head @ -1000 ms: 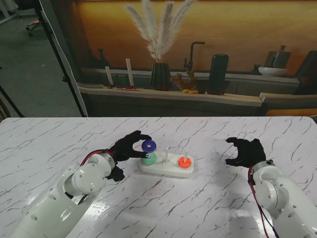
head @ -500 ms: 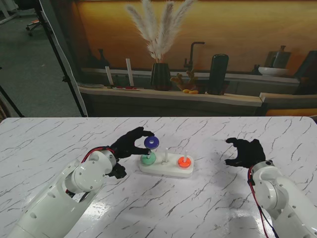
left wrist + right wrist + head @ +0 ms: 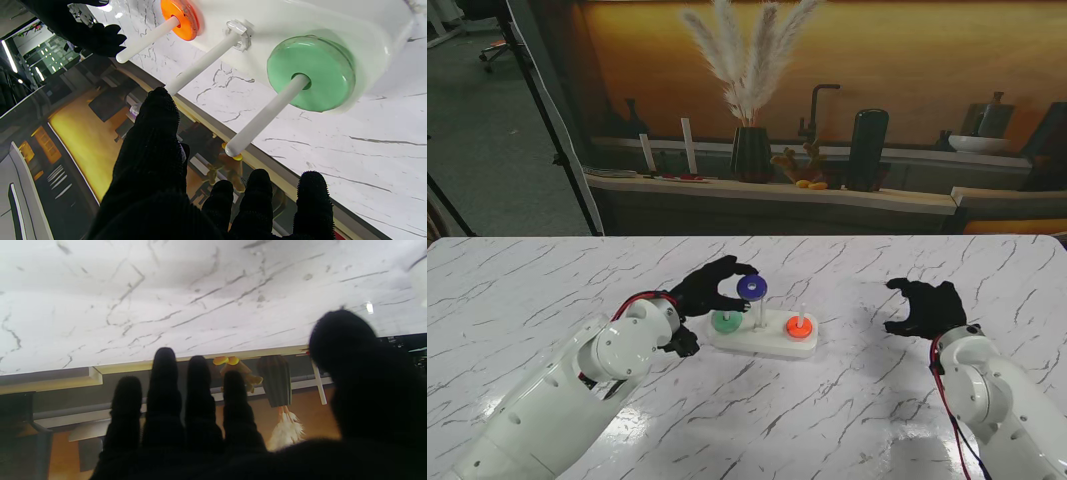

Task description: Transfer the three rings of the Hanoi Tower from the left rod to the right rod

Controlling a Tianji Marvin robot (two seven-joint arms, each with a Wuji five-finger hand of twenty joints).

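The white tower base [image 3: 767, 345] stands mid-table with three upright rods. A green ring [image 3: 725, 321] [image 3: 310, 73] lies at the foot of the left rod. An orange ring [image 3: 799, 325] [image 3: 180, 15] sits on the right rod. My left hand [image 3: 710, 292] pinches a blue ring [image 3: 751, 288] between thumb and fingers, held in the air by the top of the middle rod [image 3: 203, 63]. Its thumb [image 3: 156, 133] hides that ring in the left wrist view. My right hand [image 3: 924, 308] hovers right of the base, fingers [image 3: 163, 383] spread, holding nothing.
The marble table [image 3: 847, 420] stretches around the base. Beyond its far edge a low shelf [image 3: 767, 190] carries a dark vase with pampas grass [image 3: 750, 150], bottles and small ornaments. A tripod leg [image 3: 547, 110] stands at the far left.
My left hand has carried the blue ring up off the left rod and to the right, toward the middle rod. The right hand has barely moved.
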